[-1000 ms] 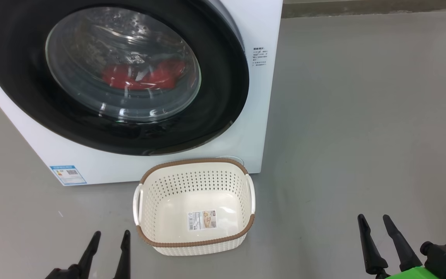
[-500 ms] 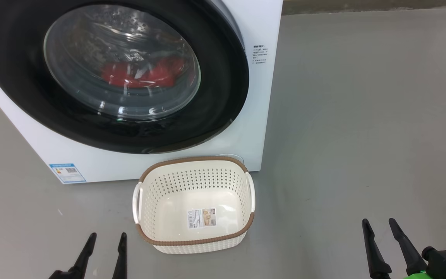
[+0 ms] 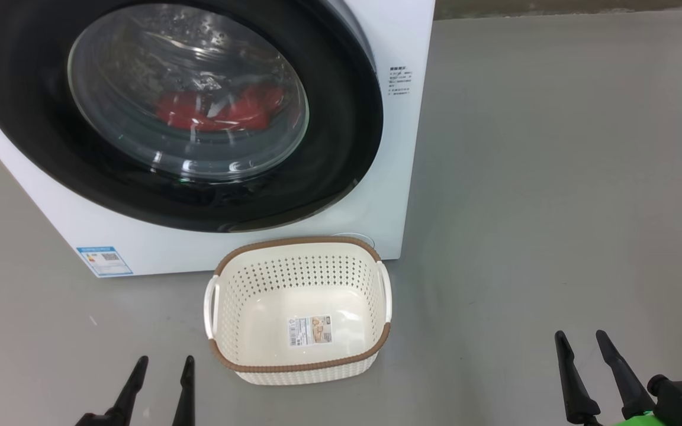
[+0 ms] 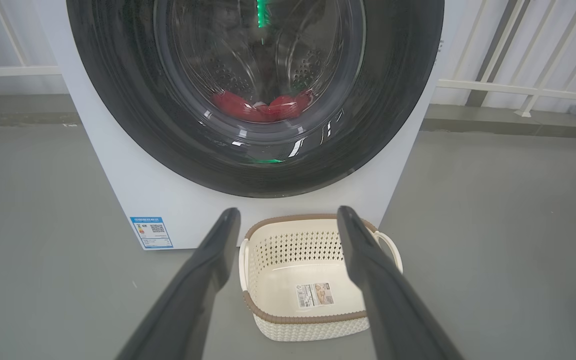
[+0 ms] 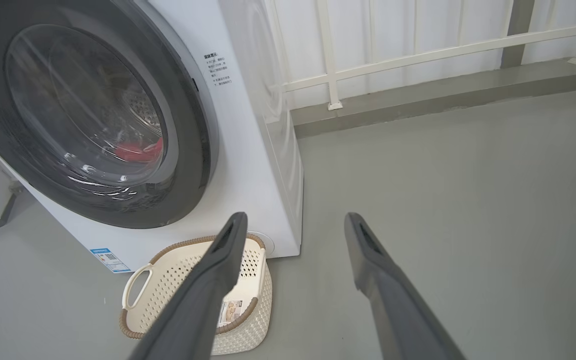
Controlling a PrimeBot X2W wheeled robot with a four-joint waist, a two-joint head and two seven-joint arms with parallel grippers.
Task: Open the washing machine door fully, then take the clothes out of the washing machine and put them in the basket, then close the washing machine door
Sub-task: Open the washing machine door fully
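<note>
The white washing machine [image 3: 403, 148] stands ahead with its round black-rimmed door [image 3: 341, 118] shut. Through the glass I see red clothes [image 3: 214, 112] low in the drum, also the clothes [image 4: 263, 106] in the left wrist view. The cream basket [image 3: 296, 260] with a brown rim sits empty on the floor before the machine, a paper label on its bottom. My left gripper [image 3: 163, 362] is open at the lower left, short of the basket. My right gripper [image 3: 581, 337] is open at the lower right, well right of the basket. Both hold nothing.
Grey floor [image 3: 554, 177] spreads wide to the right of the machine. A white railing [image 5: 418, 52] and a low kerb run behind it. A blue label [image 3: 104, 260] is on the machine's lower left front.
The head view has shifted slightly, so the machine and basket sit a little higher. Both grippers show a bit lower in the picture and stay open.
</note>
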